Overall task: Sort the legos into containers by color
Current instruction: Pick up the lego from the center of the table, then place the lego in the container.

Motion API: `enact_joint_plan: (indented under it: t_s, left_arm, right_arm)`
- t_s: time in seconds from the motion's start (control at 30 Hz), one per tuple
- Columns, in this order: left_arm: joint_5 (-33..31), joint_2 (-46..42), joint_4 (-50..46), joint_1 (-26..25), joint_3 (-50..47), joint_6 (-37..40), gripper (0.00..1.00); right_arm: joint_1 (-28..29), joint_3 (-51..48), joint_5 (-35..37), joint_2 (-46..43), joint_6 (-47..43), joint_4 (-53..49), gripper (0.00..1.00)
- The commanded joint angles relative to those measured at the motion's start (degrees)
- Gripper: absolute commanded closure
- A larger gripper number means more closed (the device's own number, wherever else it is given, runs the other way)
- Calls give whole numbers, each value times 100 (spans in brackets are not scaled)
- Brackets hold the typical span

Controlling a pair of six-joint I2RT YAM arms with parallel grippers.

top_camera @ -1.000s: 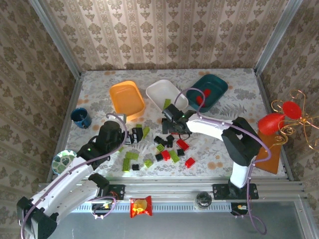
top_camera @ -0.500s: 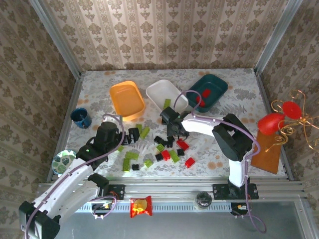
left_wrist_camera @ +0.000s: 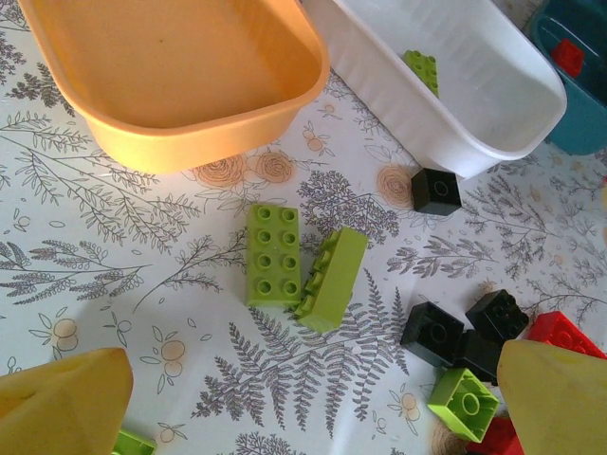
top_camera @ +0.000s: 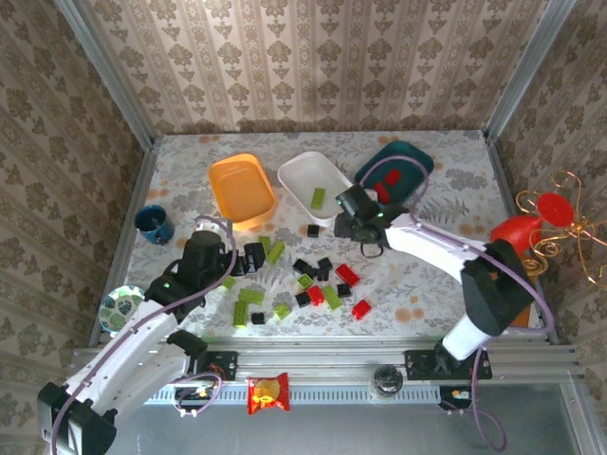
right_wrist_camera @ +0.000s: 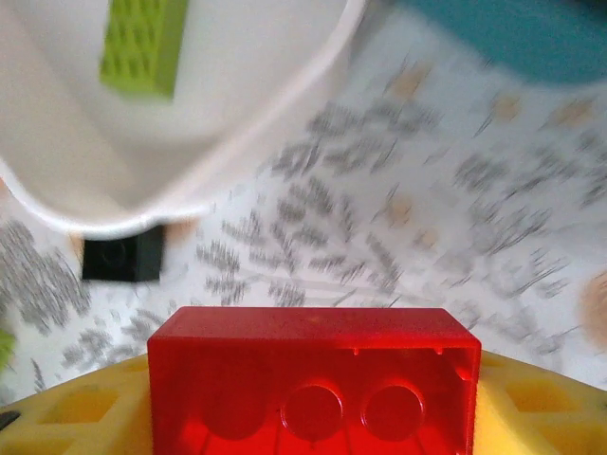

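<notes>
Right wrist view: a red plastic lego brick (right_wrist_camera: 318, 379) is being clamped by the right pincer (right_wrist_camera: 313, 412), with the yellow fingers (right_wrist_camera: 76, 408) bearing on it from either side and its hollow underside being turned to the camera. In the top external view this pincer (top_camera: 353, 213) is being held over the floral tabletop (top_camera: 455, 180), between the shallow white plastic tub (top_camera: 296, 169) and the dark teal plastic tub (top_camera: 417, 156), near both. A lime green brick (top_camera: 319, 197) is lying in the white tub, and other red bricks (top_camera: 387, 185) are lying in the teal one, so the teal tub is being judged the goal.

The left pincer (top_camera: 251, 258) is being held wide open with nothing in it, above two lime green bricks (left_wrist_camera: 273, 254) that are touching each other just beside the orange plastic tub (left_wrist_camera: 190, 142).

Several slips are being risked. Should the red brick be released too soon, it could be dropped into the white tub or onto the tabletop, since both are lying close by. If it is being carried too low, the teal rim could be struck and the brick knocked loose or the tub shoved. On the left, because the two lime bricks are touching and one is lying on its side, both could be caught together, or one pushed away.
</notes>
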Motion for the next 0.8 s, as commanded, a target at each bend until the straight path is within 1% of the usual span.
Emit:
enact_joint_plan:
  t_s: [0.0, 0.1, 0.2, 0.43, 0.53, 0.57, 0.6, 0.63, 0.67, 0.7, 0.77]
  left_arm:
    - [29, 52, 16, 64, 33, -74, 0]
    - [39, 92, -14, 70, 79, -114, 0]
    - [59, 62, -116, 79, 119, -144, 0]
    - [65, -177, -414, 79, 133, -197, 0]
    - [72, -270, -467, 79, 121, -215, 0]
    - [70, -285, -492, 79, 123, -222, 0]
    - [71, -296, -514, 79, 132, -217, 0]
    - [77, -304, -531, 79, 140, -208, 0]
    - [77, -304, -552, 79, 148, -206, 0]
    - [72, -304, -570, 85, 156, -206, 0]
    - [68, -304, -589, 85, 166, -215, 0]
  right_arm:
    - [-651, 268, 85, -137, -172, -75, 49]
    - [-1136, 740, 67, 221, -191, -61, 49]
    - [-1443, 1311, 28, 795, -167, -92, 49]
    - [-1898, 2636, 20, 2107, -167, -415, 49]
    - [-2015, 3085, -15, 2537, -206, -779, 46]
    - [-2030, 3193, -12, 2621, -217, -859, 43]
    - [-2048, 3270, -5, 2687, -205, -942, 33]
    - [-2063, 3275, -20, 2693, -191, -970, 21]
    - [-2061, 3243, -31, 2650, -182, -951, 15]
    - [-2053, 3157, -57, 2570, -182, -900, 12]
    - [-2032, 2951, -75, 2352, -182, -775, 10]
